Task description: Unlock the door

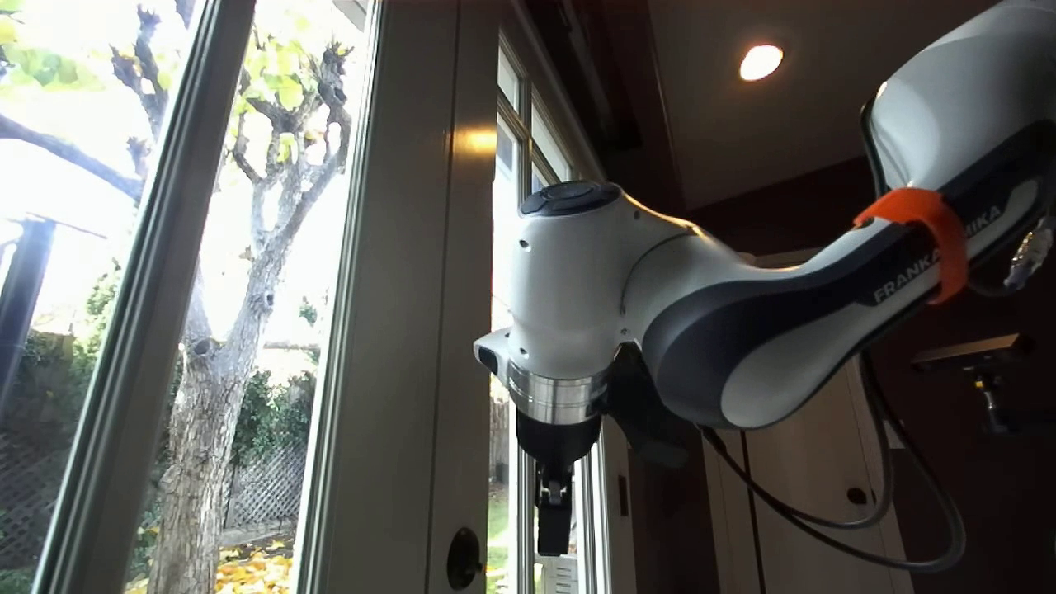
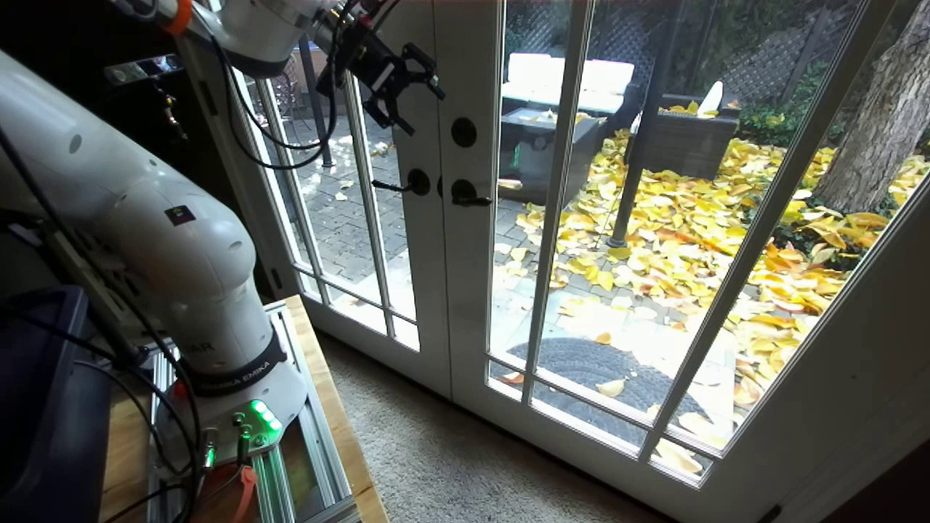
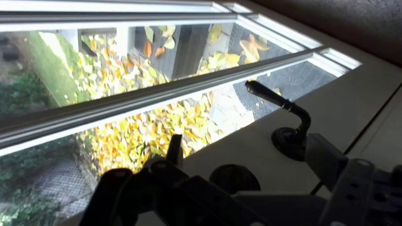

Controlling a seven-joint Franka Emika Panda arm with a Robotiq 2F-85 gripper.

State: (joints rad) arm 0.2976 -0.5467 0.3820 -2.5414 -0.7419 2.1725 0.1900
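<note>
The door (image 2: 468, 305) has a wide pale cream frame and glass panes and stands shut in an exterior view. Its frame also shows in an exterior view (image 1: 396, 272) and the wrist view (image 3: 251, 160). The dark round lock knob (image 2: 463, 132) sits above the lever handle (image 2: 468, 195). The knob also shows in an exterior view (image 1: 464, 559). My gripper (image 2: 426, 112) is open and empty, up and left of the knob there. In the wrist view the knob (image 3: 234, 177) lies beyond my spread fingers (image 3: 246, 146), its lower part hidden by the gripper. The gripper looks apart from it.
A second door leaf with its own lever handle (image 2: 417, 181) stands beside the door. The lever handle (image 3: 290, 138) juts out near one finger in the wrist view. Cables (image 2: 290, 165) hang from the arm. The robot base stands on a wooden table (image 2: 349, 450).
</note>
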